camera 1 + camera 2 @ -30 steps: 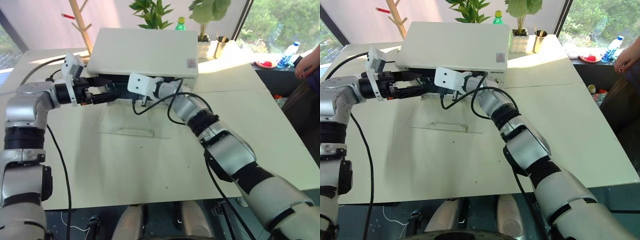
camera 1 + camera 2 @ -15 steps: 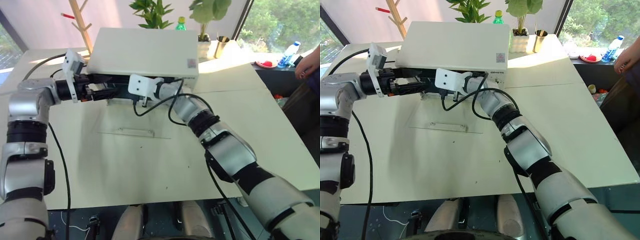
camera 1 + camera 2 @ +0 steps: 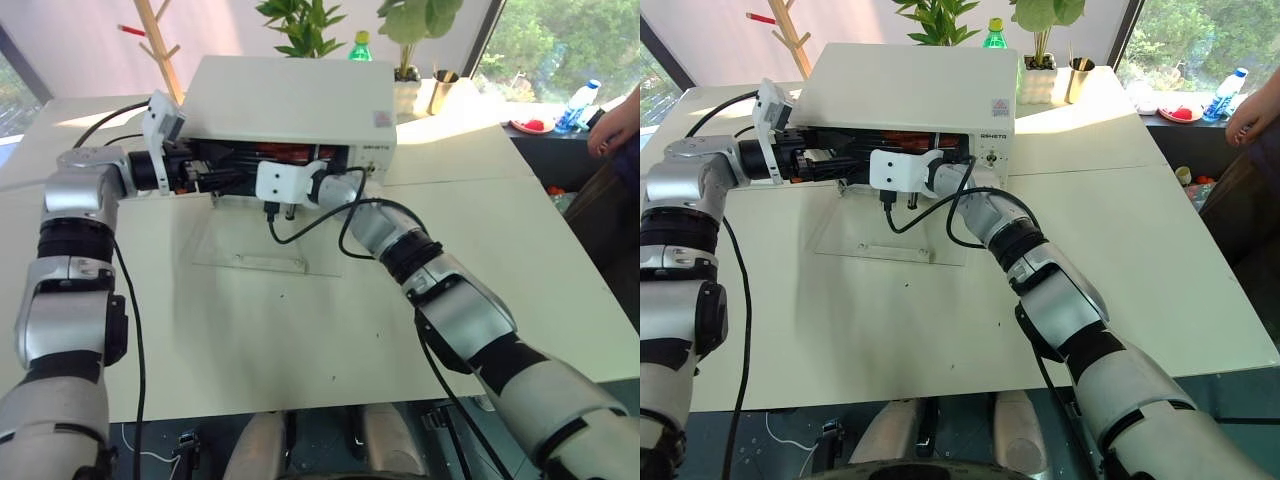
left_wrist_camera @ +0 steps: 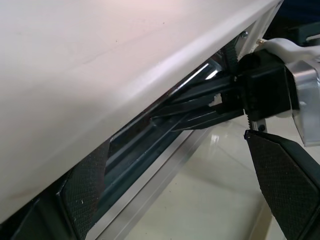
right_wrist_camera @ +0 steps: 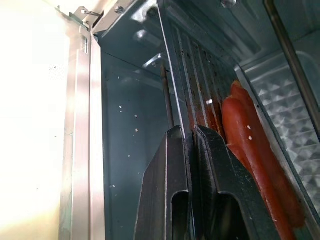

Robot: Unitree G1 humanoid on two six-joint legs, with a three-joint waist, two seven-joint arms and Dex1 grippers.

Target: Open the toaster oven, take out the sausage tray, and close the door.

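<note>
The cream-white toaster oven stands at the back of the table. Its glass door lies folded down flat, the bar handle nearest me. Inside, the metal sausage tray carries reddish sausages. My right gripper reaches into the oven mouth and is shut on the tray's thin front rim. At the left end of the opening my left gripper is open with its pads wide apart, just under the oven's top edge and beside the right gripper's fingers.
Potted plants, a green bottle and a cup stand behind the oven. A wooden rack rises at the back left. A person's hand shows at the right edge. Bare table lies in front of the door.
My left gripper has moved away from me and to the right, up to the left end of the oven mouth. The right gripper has kept its place on the tray rim.
</note>
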